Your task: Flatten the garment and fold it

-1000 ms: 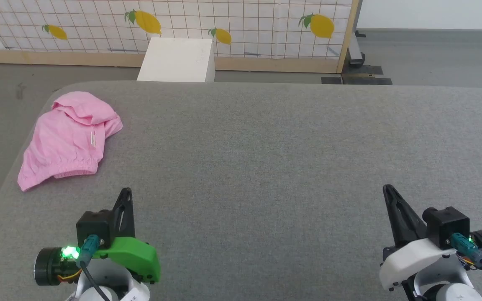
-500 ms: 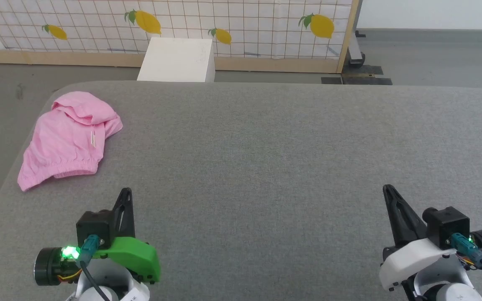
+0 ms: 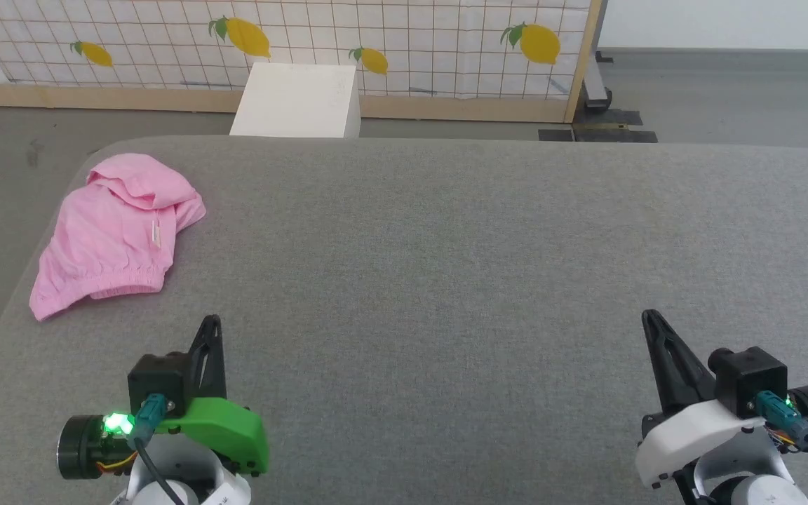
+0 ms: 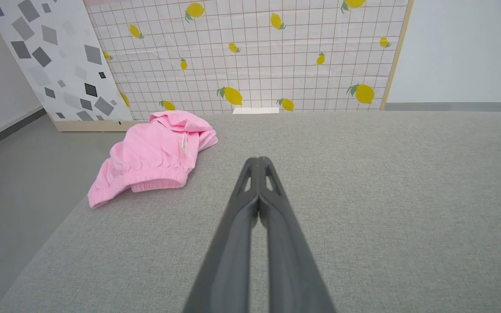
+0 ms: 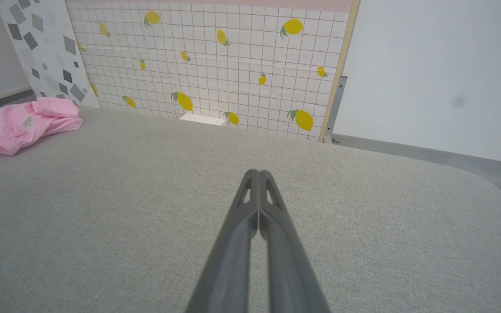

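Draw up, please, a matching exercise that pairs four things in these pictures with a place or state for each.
Things:
1. garment
2. left gripper
3. white box
4. lemon screen

Places or states:
A. beyond the far edge of the grey surface
B. shut, over the surface's near left part
C. crumpled near the surface's left edge
D. upright behind the box

Pairs: 1-C, 2-B, 3-A, 4-D
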